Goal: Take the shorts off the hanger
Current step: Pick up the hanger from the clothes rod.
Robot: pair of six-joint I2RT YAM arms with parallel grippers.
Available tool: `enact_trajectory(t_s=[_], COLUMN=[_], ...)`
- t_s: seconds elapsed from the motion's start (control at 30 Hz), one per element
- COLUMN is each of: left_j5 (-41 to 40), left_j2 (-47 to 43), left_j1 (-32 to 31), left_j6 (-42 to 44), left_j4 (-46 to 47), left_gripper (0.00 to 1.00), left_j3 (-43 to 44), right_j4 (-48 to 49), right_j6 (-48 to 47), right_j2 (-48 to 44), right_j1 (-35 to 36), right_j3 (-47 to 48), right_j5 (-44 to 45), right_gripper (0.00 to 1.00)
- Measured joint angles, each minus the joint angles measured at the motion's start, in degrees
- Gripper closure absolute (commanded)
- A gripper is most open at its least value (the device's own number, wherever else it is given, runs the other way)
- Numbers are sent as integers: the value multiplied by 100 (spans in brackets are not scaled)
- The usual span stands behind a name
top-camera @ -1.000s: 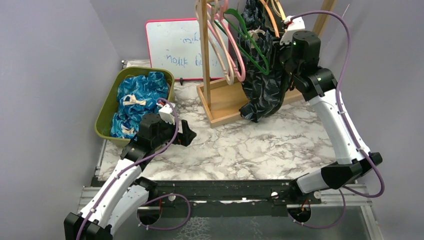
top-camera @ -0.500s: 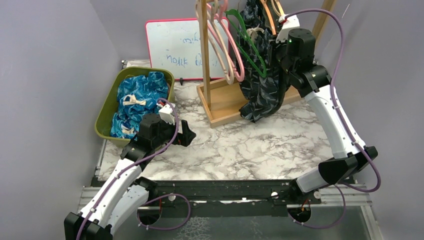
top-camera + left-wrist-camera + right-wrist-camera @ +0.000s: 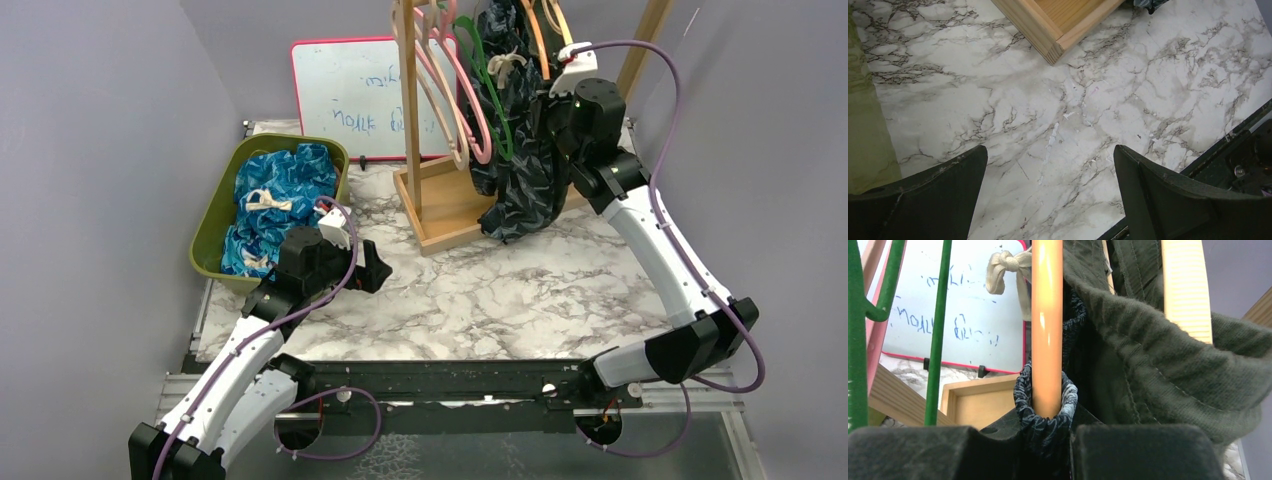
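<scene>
Dark navy leaf-print shorts [image 3: 515,170] hang on an orange hanger [image 3: 1046,330] on the wooden rack. My right gripper [image 3: 552,120] is shut on their waistband [image 3: 1045,412], which loops round the hanger's bar. Dark olive green shorts [image 3: 1158,350] hang beside them on a cream hanger [image 3: 1187,285]. Blue print shorts [image 3: 275,200] lie in the green bin [image 3: 215,225]. My left gripper [image 3: 1048,185] is open and empty, low over the marble table, in front of the bin [image 3: 372,270].
The wooden rack base [image 3: 450,205] stands at the back middle, with empty green [image 3: 490,90] and pink hangers [image 3: 450,90]. A whiteboard [image 3: 350,95] leans against the back wall. Grey walls close both sides.
My right gripper has moved left and slightly down with the navy waistband, swinging the shorts and hangers left. The left arm has not moved.
</scene>
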Motion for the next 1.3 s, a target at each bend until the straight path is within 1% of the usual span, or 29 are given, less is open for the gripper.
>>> enact_trajectory(t_s=[0.27,0.6,0.77,1.1,1.3], left_j5=[-15,-20,-33,-136,-273], left_j2=[2,2,2,-24,-195], left_j1=[0,0,0,0,0], left_j6=[0,0,0,0,0], left_j4=[-9,-15,-22,-39,-68], left_gripper=[1,1,1,1,1], left_j3=[0,0,0,2,2], right_j4=[262,240,35,-459,-866], right_j6=[59,212,382,807,1200], right_j2=[-50,-446,-632,-1714,-2765], right_j1=[-2,0,-2,-2,-2], right_j3=[-111,-120,-225,-1491,-2586], right_j5=[-118,-197,-271,-710,-1032], right_gripper=[99,99,99,98,98])
